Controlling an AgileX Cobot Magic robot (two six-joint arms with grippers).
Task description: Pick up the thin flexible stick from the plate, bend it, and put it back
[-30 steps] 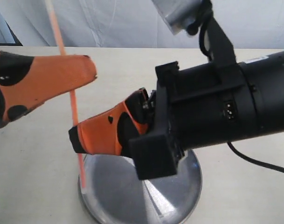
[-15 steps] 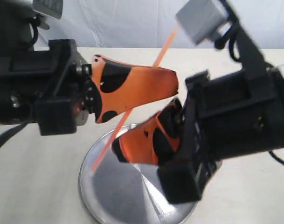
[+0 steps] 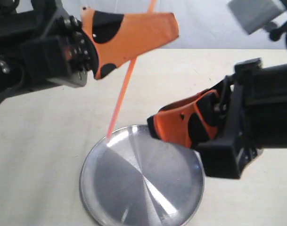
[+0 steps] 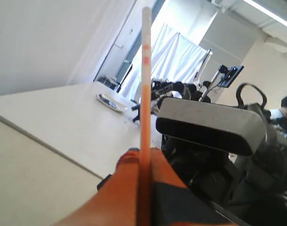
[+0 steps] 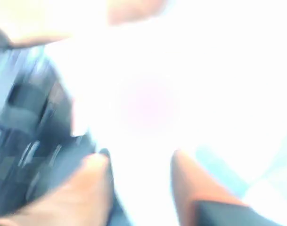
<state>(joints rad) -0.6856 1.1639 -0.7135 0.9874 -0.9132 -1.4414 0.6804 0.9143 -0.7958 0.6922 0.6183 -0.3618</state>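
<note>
Currently the left claw is clamping the thin flexible stick between its orange, black-spotted fingers, high at the left of the exterior view and well above the desk. The stick is looking straight rather than bent and is slanting steeply. Its upper part is running out past the top edge of that view, while its lower tip is coming down right at the far left rim of the plate; whether the tip is touching the rim I cannot tell. In the left wrist view the stick is standing out from between the two closed fingers, with its whitish end pointing away from the claw. The plate is lying flat on the desk, shining with radial streaks. The right claw is hanging well above the desk, overlapping the plate's far right rim in the exterior view, apart from the stick and pointing toward it. The right wrist view is badly blurred and washed out, yet it is showing that claw's two fingers spread apart with a bright gap between them.
</note>
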